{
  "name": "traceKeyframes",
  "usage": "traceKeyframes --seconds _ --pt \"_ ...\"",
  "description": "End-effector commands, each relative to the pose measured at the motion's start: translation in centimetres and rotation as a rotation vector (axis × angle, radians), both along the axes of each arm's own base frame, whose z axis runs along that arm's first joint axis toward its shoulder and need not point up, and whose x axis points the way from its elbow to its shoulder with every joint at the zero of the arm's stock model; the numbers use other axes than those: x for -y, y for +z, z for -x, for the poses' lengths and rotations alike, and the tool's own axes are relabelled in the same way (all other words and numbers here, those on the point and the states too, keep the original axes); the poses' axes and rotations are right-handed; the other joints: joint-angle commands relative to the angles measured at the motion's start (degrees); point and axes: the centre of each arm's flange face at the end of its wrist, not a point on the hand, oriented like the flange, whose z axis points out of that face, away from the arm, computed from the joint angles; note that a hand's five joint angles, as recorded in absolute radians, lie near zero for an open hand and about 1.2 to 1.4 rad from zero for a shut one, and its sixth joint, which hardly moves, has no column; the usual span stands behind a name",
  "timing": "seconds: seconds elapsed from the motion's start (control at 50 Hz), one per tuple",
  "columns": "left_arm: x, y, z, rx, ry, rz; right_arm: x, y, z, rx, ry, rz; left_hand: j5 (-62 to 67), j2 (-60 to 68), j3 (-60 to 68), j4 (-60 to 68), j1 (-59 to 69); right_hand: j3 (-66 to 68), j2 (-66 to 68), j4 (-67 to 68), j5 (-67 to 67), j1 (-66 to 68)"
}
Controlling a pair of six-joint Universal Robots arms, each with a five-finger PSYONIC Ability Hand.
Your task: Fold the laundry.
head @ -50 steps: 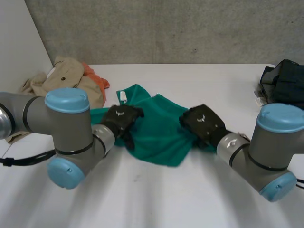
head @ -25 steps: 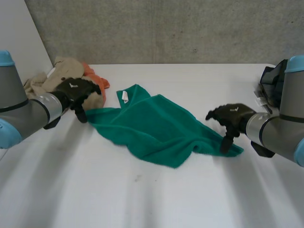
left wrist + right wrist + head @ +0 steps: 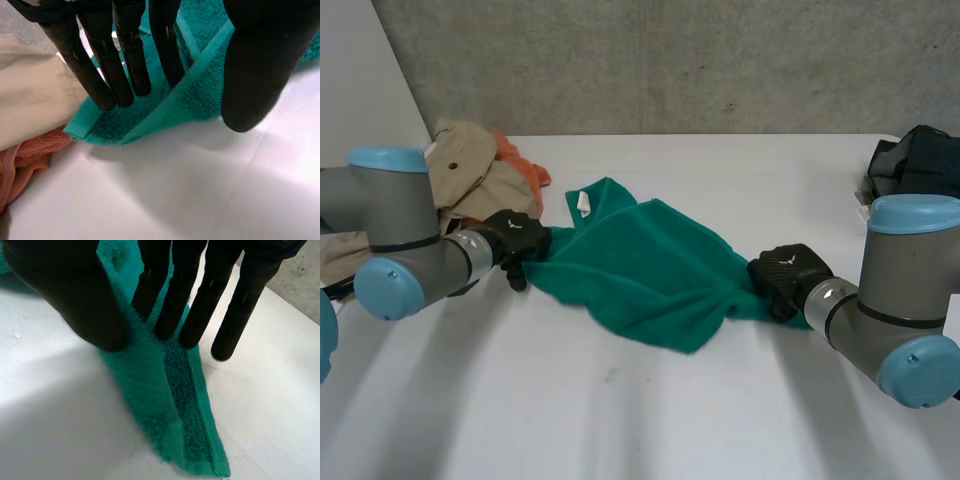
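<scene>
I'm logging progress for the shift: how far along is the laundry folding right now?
Done: nothing folded yet; the green towel lies rumpled on the table. In hand: the left hand and right hand sit at its opposite corners. Left: folding it, then the beige and orange clothes and possibly the dark bundle.

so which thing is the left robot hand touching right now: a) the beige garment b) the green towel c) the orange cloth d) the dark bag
B: the left robot hand has its straight fingers on a corner of the green towel, with the beige garment lying beside it.
</scene>
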Motion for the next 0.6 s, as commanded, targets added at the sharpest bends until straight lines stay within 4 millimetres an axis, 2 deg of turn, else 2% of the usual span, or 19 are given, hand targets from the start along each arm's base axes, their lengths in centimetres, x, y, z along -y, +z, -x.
traceKeyframes --seconds 0.02,0.06,0.14,0.2,0.22,0.28,0.3,0.32,0.34,0.38,0.4,0.48,0.54,0.6 --pt "0.2 -0.7 0.5 0.028 0.008 0.014 0.2 0.5 0.3 0.014 -0.011 0.009 27.7 27.6 27.6 27.5 26.2 16.0 15.3 15.9 16.2 16.7" --pt "0.5 -0.7 0.5 0.041 0.022 0.028 0.3 0.9 0.5 0.019 -0.021 0.017 39.4 39.3 39.3 39.2 37.9 16.0 15.3 15.9 16.2 16.7" --pt "0.8 0.0 0.2 0.059 0.056 0.052 0.8 2.2 1.3 0.023 -0.035 0.033 39.5 39.4 39.4 39.3 38.0 16.0 15.3 15.9 16.2 16.7" --pt "0.6 2.0 -0.1 0.047 0.068 0.080 1.1 4.0 2.1 0.034 -0.043 0.048 39.5 39.4 39.4 39.3 38.0 16.0 15.3 15.9 16.2 16.7" --pt "0.1 3.3 -0.4 0.036 0.068 0.089 1.3 5.3 2.6 0.036 -0.044 0.066 39.5 39.4 39.4 39.3 38.0 16.0 15.3 15.9 16.2 16.7" --pt "-0.8 6.0 -1.1 0.009 0.074 0.113 1.4 7.5 3.4 0.030 -0.039 0.099 39.5 39.4 39.4 39.3 38.0 16.0 15.3 15.9 16.2 16.7" --pt "-1.6 8.1 -1.5 -0.017 0.075 0.135 1.4 9.2 4.0 0.019 -0.032 0.129 39.5 39.4 39.4 39.3 38.0 16.0 15.3 15.9 16.2 16.7" --pt "-2.1 9.3 -1.7 -0.033 0.074 0.151 1.3 10.7 4.5 0.009 -0.028 0.161 39.5 39.4 39.4 39.3 38.0 16.0 15.3 15.9 16.2 16.7" --pt "-3.0 11.6 -2.3 -0.064 0.086 0.185 1.3 11.7 4.8 0.004 -0.030 0.186 39.5 39.4 39.4 39.3 38.0 16.0 15.3 15.9 16.2 16.7" --pt "-4.1 13.9 -2.8 -0.098 0.098 0.218 1.4 13.4 5.5 -0.010 -0.038 0.234 39.5 39.4 39.4 39.3 38.0 16.0 15.3 15.9 16.2 16.7" --pt "-5.2 15.8 -3.2 -0.125 0.110 0.247 1.4 15.1 6.0 -0.026 -0.052 0.281 39.5 39.4 39.4 39.3 38.0 16.0 15.3 15.9 16.2 16.7" --pt "-7.7 19.1 -3.9 -0.173 0.115 0.299 0.9 18.1 7.1 -0.061 -0.094 0.335 39.5 39.4 39.4 39.3 38.0 16.0 15.3 15.9 16.2 16.7" --pt "-8.6 19.8 -3.7 -0.184 0.096 0.307 0.2 18.6 7.0 -0.077 -0.079 0.303 39.5 39.4 39.4 39.3 38.0 16.0 15.3 15.9 16.2 16.7" --pt "-9.0 19.2 -3.2 -0.175 0.079 0.271 -0.7 17.9 6.0 -0.106 -0.013 0.243 39.5 39.4 39.4 39.3 38.0 16.0 15.3 15.9 16.2 16.7"
